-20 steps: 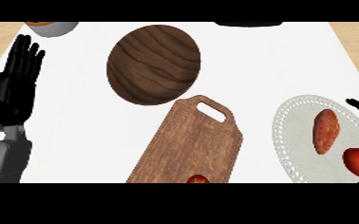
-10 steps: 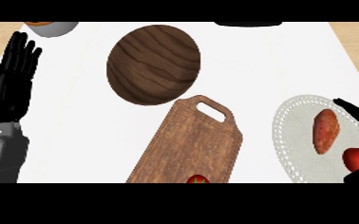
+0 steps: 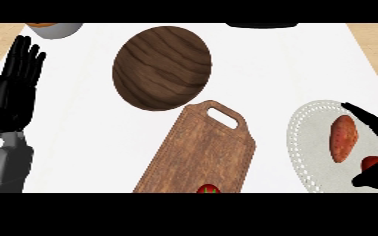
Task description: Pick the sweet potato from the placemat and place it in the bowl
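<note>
Head view: sweet potato (image 3: pixel 344 138) on placemat (image 3: pixel 314 145), between spread fingers of open right hand (image 3: pixel 363 114).

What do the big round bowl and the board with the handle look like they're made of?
Both look like wood. The bowl is dark brown with wavy grain lines curving across it and a dull, matte look. The cutting board is a lighter reddish brown with straight grain along its length, also matte; its handle is a cut-out slot. Whether either is only wood-patterned cannot be told.

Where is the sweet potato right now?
In the head view, the sweet potato lies at the right side on the round white placemat, right of the wooden cutting board, with the right hand close above it.
</note>
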Tool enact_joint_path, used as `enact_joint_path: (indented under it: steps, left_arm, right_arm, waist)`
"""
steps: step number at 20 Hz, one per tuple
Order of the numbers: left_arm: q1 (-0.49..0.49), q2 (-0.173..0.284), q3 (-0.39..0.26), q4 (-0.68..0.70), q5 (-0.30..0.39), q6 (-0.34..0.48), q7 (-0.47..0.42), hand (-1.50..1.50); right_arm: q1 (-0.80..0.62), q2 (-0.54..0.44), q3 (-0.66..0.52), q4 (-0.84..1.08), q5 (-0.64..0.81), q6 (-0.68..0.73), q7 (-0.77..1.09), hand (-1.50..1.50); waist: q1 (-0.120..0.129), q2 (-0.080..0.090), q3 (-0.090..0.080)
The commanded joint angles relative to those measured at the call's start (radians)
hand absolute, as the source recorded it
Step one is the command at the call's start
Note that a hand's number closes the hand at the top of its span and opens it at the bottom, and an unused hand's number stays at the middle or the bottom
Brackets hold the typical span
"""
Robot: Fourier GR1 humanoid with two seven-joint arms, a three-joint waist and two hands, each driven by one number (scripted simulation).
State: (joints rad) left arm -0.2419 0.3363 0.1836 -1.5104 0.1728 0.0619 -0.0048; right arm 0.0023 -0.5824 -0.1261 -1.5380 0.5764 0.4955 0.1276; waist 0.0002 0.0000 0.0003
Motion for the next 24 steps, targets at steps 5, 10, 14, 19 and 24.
enact_joint_path:
  steps: [5, 10, 14, 19, 24]
  left_arm:
    - [-0.021, 0.006, 0.051, 0.124, -0.006, -0.065, -0.101, 0.0]
    - [0.071, -0.016, 0.05, 0.0, -0.004, -0.063, -0.055, 0.0]
    - [-0.04, -0.029, 0.046, 0.103, -0.025, -0.056, -0.077, 0.0]
    - [0.048, -0.029, 0.029, -0.092, -0.031, -0.036, 0.039, 0.0]
    - [-0.002, -0.012, 0.085, 0.048, -0.013, -0.074, -0.047, 0.0]
  right_arm:
    - [0.023, 0.053, -0.002, 0.058, 0.082, -0.018, -0.05, -1.5]
    - [-0.004, 0.059, -0.036, 0.183, 0.129, -0.069, -0.084, -1.5]
    - [-0.079, 0.073, -0.011, 0.226, 0.184, -0.062, -0.079, -1.5]
    - [-0.103, 0.092, -0.026, 0.298, 0.21, -0.202, -0.204, 1.5]
    - [-0.127, 0.12, -0.006, 0.316, 0.26, -0.234, -0.217, 1.5]
  waist:
    - [-0.004, 0.001, -0.001]
    - [0.001, 0.0, 0.0]
    - [-0.001, 0.001, 0.0]
    - [0.004, -0.001, 0.0]
    - [0.001, 0.0, 0.0]
